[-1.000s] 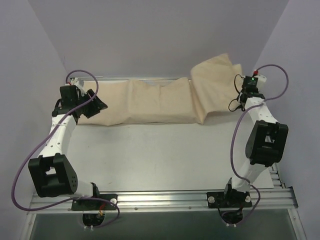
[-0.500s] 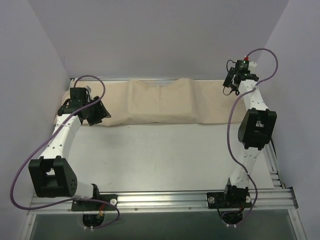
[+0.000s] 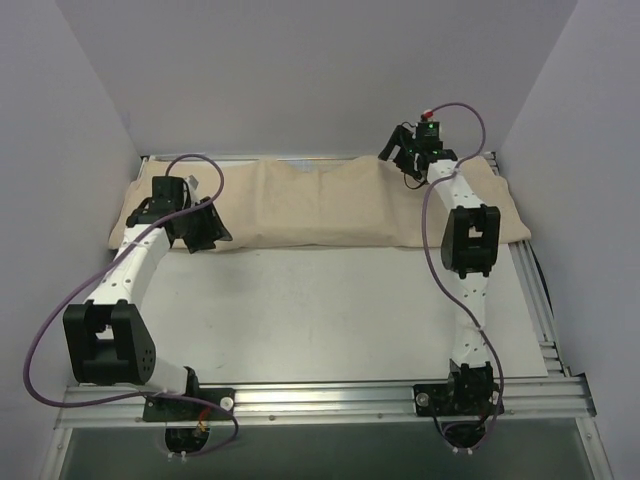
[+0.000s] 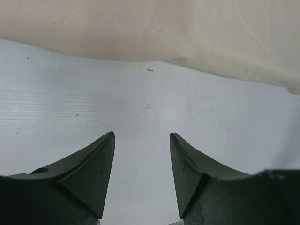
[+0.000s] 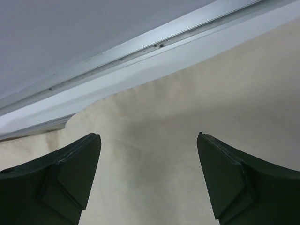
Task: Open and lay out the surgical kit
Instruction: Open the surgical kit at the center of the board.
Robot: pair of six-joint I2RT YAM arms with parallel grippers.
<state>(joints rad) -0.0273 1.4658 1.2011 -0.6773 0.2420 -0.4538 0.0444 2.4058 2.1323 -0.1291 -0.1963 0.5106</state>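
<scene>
Right wrist view: we see the right gripper (image 5: 148, 136) open and empty above the cloth wrap (image 3: 320, 205). It has released the end it held raised a second ago, and that end now lies flat. The left gripper (image 4: 142, 135), jaws apart and empty, hovers over the worktop (image 3: 320, 310) just beside the wrap's near edge.

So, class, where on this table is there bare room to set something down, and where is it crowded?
Bare: the wide white table between the cloth wrap and the front rail, flanked by the left arm and right arm. Crowded: the far strip, covered by the wrap, with the right gripper over it and the left gripper at its near edge.
</scene>
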